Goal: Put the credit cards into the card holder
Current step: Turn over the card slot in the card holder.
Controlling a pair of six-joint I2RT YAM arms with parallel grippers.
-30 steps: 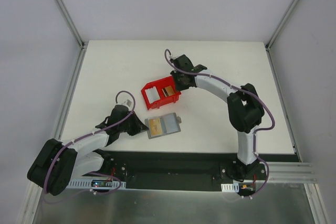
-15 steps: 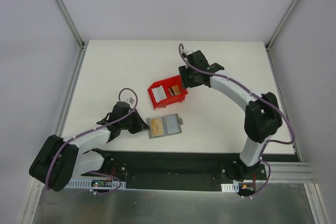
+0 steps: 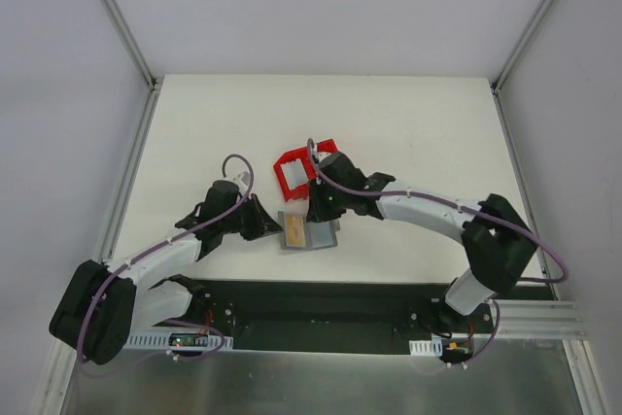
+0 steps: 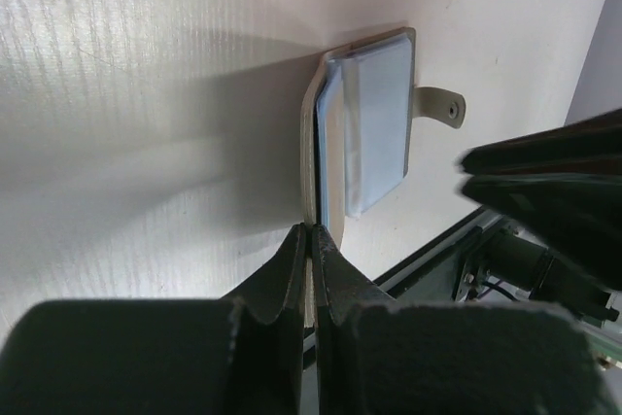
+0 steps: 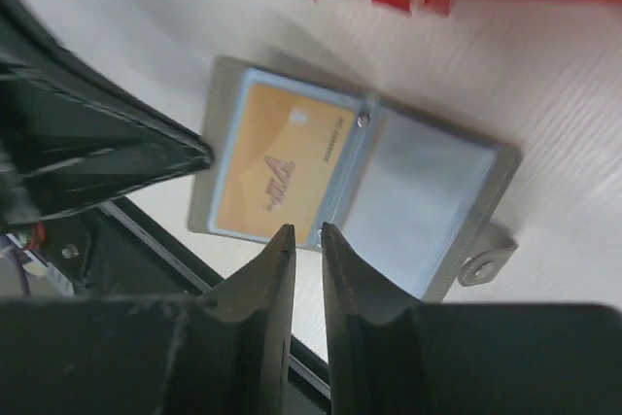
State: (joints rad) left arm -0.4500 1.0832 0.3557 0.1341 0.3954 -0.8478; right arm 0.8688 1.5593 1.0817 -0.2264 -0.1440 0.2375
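Left tool (image 4: 311, 236) is clenched on one edge of the open card holder (image 5: 418, 191), its left side lifted off the white desk (image 3: 408, 133). The right tool (image 5: 307, 232) hangs just above it, jaws a sliver apart; whether a card sits between them I cannot tell. A red bin (image 3: 290, 164) stands just beyond. The holder looks light, thin and floppy, likely to slide unless pinned. A gold card (image 5: 282, 162) sits in the pocket nearest the left tool. Such cards are probably stiff, slick and thin, best pinched by a short edge.
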